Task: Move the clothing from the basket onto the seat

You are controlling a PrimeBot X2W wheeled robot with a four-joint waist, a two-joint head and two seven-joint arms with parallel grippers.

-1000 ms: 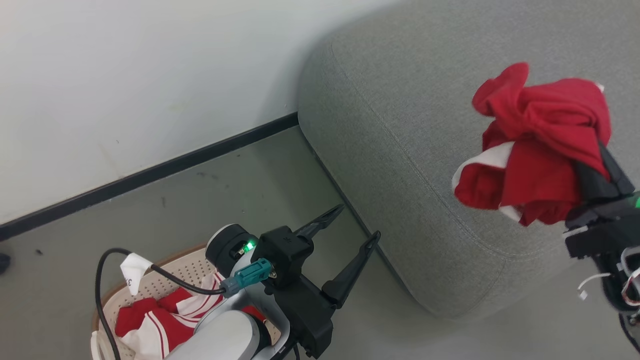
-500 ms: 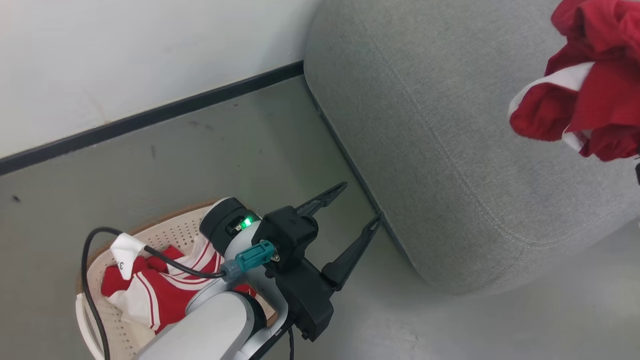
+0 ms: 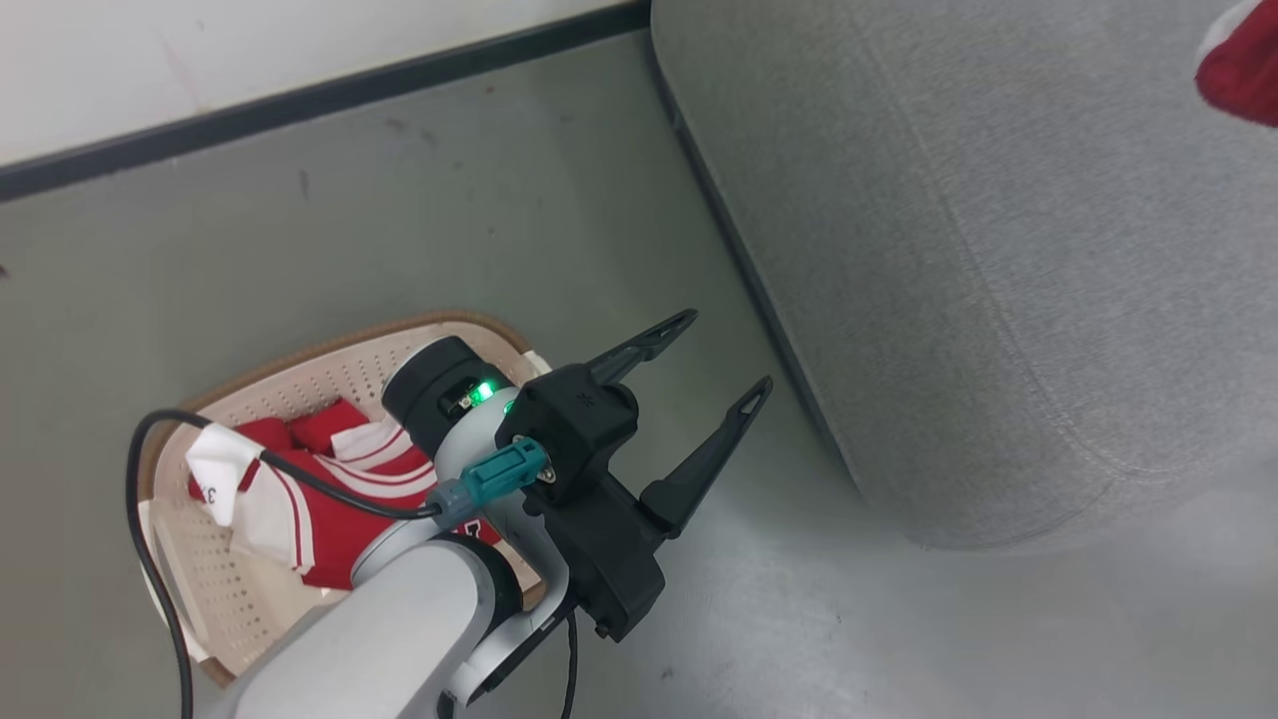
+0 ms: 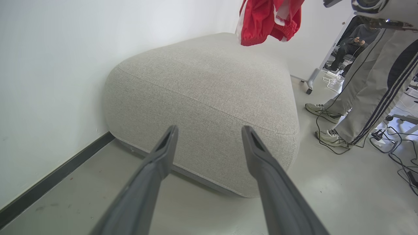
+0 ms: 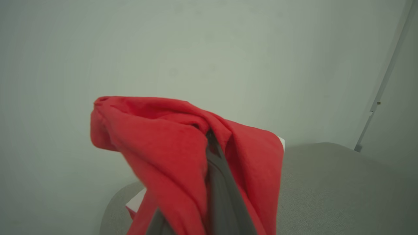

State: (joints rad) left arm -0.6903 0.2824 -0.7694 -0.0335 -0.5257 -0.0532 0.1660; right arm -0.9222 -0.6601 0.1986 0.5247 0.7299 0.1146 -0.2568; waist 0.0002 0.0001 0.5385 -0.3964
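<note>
Delivery step, by the look of it: right gripper [image 5: 210,143] pinched shut on a red garment [image 5: 156,137], held high above the seat [image 4: 209,81], not yet resting on it. Next, probably: lower over the middle of the broad top, then release; soft cloth, likely to cling to the fingers, so lift clear slowly. More clothing [image 3: 339,499] heaped in the basket [image 3: 399,330] on the floor [image 3: 449,200], partly under the left forearm. Left gripper [image 3: 726,352] spread wide, holding nothing, near the seat's rounded edge. Wall [image 4: 49,65] close behind the seat; plenty of bare top; a person's legs [image 4: 365,98] and cables [image 4: 380,133] by the far side, best kept clear of
</note>
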